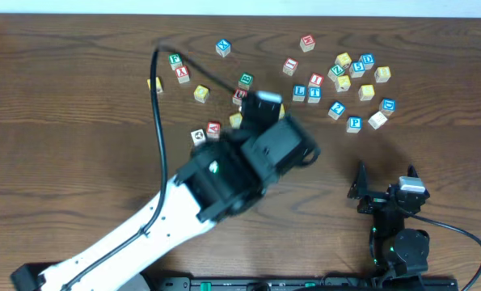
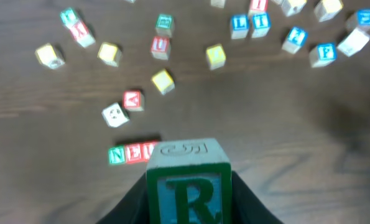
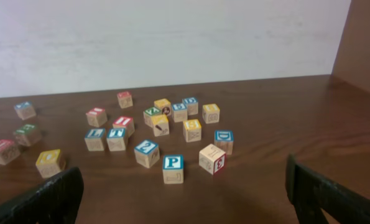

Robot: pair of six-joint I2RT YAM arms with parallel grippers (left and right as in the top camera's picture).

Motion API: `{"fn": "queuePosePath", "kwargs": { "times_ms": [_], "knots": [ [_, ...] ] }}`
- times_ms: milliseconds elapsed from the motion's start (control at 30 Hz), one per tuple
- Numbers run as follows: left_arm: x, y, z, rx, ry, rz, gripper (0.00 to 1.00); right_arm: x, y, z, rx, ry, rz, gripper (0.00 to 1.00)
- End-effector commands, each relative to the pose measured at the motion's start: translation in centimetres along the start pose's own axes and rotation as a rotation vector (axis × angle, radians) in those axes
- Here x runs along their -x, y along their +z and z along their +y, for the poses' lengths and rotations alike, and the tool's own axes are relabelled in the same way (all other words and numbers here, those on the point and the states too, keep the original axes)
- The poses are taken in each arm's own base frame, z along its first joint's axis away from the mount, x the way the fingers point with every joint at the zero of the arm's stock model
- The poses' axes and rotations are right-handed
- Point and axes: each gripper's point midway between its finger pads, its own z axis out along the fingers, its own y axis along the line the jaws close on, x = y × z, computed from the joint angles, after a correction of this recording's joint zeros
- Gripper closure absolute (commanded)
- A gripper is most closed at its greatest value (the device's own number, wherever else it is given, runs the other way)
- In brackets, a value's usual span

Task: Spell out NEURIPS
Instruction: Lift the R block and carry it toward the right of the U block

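my left fingers clamp the green r cube at bottom centre; right fingers gape open. the n-e-u row sits lower left on the bench, so i should set r squarely against u's free side.

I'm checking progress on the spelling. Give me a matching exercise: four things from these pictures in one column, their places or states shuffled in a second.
Things:
1. R cube
2. blue P cube
3. N and E cubes
4. right gripper

Places or states:
A. touching side by side on the table
B. open, holding nothing
C. clamped in the left gripper
D. lying loose, not yet in the row

Pairs: 1-C, 2-D, 3-A, 4-B.
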Motion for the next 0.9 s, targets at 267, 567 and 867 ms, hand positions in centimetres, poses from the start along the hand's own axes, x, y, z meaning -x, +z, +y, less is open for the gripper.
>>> {"fn": "queuePosePath", "kwargs": {
  "times_ms": [267, 567, 867],
  "knots": [
    [-5.5, 7.6, -1.2, -0.097, -0.180, 0.050, 0.75, -0.1, 0.0, 0.0, -0.001, -0.009, 0.004, 0.01],
    [-8.9, 15.0, -1.0, 0.041, -0.166, 0.183, 0.74, -0.1, 0.0, 0.0, 0.000, -0.009, 0.004, 0.01],
    [-11.6, 19.1, -1.4, 0.099, -0.152, 0.254, 0.75, -0.1, 0.0, 0.0, -0.001, -0.009, 0.004, 0.01]
  ]
}}
